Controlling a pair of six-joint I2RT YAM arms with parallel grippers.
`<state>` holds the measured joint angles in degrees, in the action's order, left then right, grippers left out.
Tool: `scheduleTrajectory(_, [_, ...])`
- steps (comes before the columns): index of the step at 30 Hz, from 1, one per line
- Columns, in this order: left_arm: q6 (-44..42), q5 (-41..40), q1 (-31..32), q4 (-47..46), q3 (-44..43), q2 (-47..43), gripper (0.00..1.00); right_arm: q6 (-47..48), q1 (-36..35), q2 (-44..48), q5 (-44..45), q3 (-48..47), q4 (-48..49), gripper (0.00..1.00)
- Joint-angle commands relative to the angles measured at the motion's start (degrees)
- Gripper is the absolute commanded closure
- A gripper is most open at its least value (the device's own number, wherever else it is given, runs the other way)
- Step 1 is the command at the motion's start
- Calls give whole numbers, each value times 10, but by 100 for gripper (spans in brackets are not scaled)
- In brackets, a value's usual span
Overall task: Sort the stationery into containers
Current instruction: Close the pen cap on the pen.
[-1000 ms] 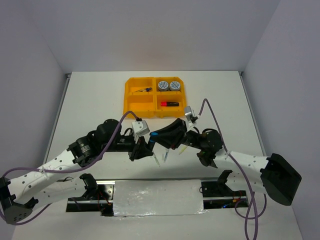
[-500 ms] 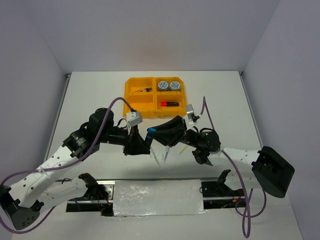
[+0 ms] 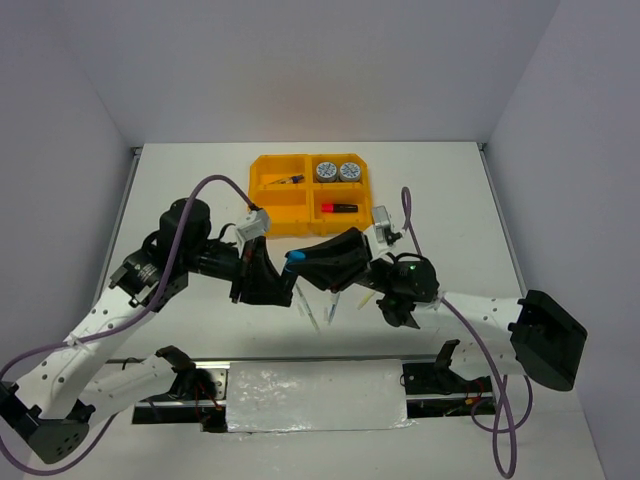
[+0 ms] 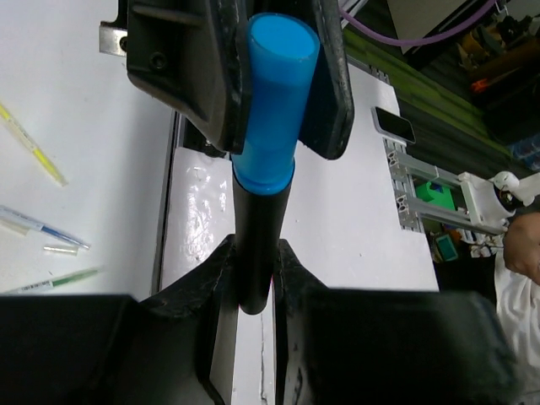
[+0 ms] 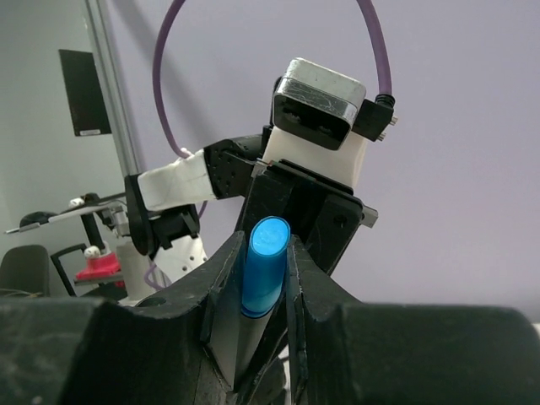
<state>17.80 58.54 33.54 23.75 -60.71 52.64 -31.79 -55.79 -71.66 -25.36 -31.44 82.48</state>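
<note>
A black highlighter with a blue cap (image 3: 292, 258) hangs above the table in front of the tray, held by both grippers. My left gripper (image 4: 255, 253) is shut on its black body (image 4: 257, 211). My right gripper (image 5: 261, 245) is shut on the blue cap (image 5: 263, 266). In the top view the left gripper (image 3: 268, 280) and the right gripper (image 3: 303, 264) meet tip to tip. The orange-yellow tray (image 3: 262, 192) holds two tape rolls (image 3: 326, 171), a red-capped highlighter (image 3: 338, 208) and a small pen (image 3: 288, 180), each kind in its own compartment.
Thin pale pens (image 3: 312, 316) lie on the white table below the grippers, with another (image 3: 368, 297) under the right arm. The left wrist view shows pens (image 4: 34, 148) at its left side. The tray's near-left compartment (image 3: 278, 212) holds nothing.
Both grippers have moved left and slightly toward the tray with the highlighter between them. The left arm's elbow has swung back and up. Both grips are unchanged.
</note>
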Motion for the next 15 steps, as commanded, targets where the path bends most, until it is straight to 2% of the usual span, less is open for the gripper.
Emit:
scheduleTrajectory(1, [6,-35,-35,-312,-129,-16,100,48,-89,-68,-314,72,-326,100])
scheduleTrajectory(7, [-45,-70,-37,-249,-140,-19,100,52,-105,-71,-288,66,-365,100])
scheduleTrajectory(10, [-104,-114,-37,-193,-140,-25,100,54,-107,-49,-248,39,-444,100])
scheduleTrajectory(15, [-124,-159,-35,-192,-115,-50,100,33,-113,8,-162,8,-557,100])
